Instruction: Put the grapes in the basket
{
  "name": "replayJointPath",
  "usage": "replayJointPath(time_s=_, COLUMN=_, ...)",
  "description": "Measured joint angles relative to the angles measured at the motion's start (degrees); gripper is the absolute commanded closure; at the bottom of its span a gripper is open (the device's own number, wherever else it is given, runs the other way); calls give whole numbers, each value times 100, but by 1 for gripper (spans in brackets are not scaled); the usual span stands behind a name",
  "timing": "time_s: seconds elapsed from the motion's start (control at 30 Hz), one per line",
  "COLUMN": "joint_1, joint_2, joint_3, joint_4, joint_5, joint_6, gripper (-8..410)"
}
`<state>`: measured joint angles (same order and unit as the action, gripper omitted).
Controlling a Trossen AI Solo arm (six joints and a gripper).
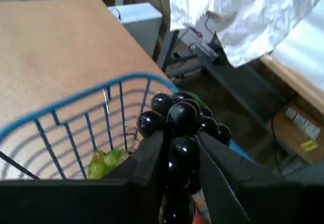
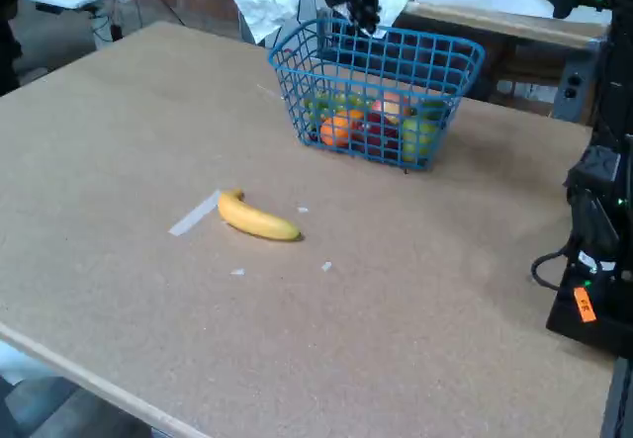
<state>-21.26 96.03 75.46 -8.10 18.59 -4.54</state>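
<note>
above the basket (image 1: 76, 107) rim, i note my claw (image 1: 183, 155) closed narrowly on the grapes (image 1: 181, 119), fingers touching both sides of the bunch.

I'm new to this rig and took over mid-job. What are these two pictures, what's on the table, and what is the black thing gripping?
This is a pair of robot arms. The wrist view rides on one arm, so its black hand fills the bottom edge, shut on the grapes, a dark glossy bunch. Below it you see the blue wire basket with some green fruit inside. The fixed view stands off to one side of the table: the arm hangs over the basket, which already holds orange, red and green fruit. A yellow banana lies loose on the tabletop beside a strip of tape. The grapes are held above the basket, not yet dropped.
</note>
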Motion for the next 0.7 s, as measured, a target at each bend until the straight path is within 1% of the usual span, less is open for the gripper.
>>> replayJointPath(time_s=0.07, joint_1=-149, joint_2=2, joint_3=-269, joint_4=234, joint_5=-138, joint_6=13, gripper=403)
replayJointPath(time_s=0.17, joint_1=-289, joint_2=-2, joint_3=-667, joint_4=573, joint_5=-192, joint_6=37, gripper=402)
replayJointPath(time_s=0.37, joint_1=-339, joint_2=0, joint_3=-1353, joint_4=1058, joint_5=-264, joint_6=70, gripper=402)
replayJointPath(time_s=0.47, joint_1=-345, joint_2=0, joint_3=-1582, joint_4=1161, joint_5=-382, joint_6=199, gripper=400)
replayJointPath(time_s=0.57, joint_1=-345, joint_2=0, joint_3=-1735, joint_4=1237, joint_5=-463, joint_6=284, gripper=380)
replayJointPath(time_s=0.63, joint_1=-341, joint_2=0, joint_3=-1784, joint_4=1244, joint_5=-501, joint_6=297, gripper=354)
replayJointPath(time_s=0.7, joint_1=-343, joint_2=0, joint_3=-1799, joint_4=1244, joint_5=-636, joint_6=295, gripper=322)
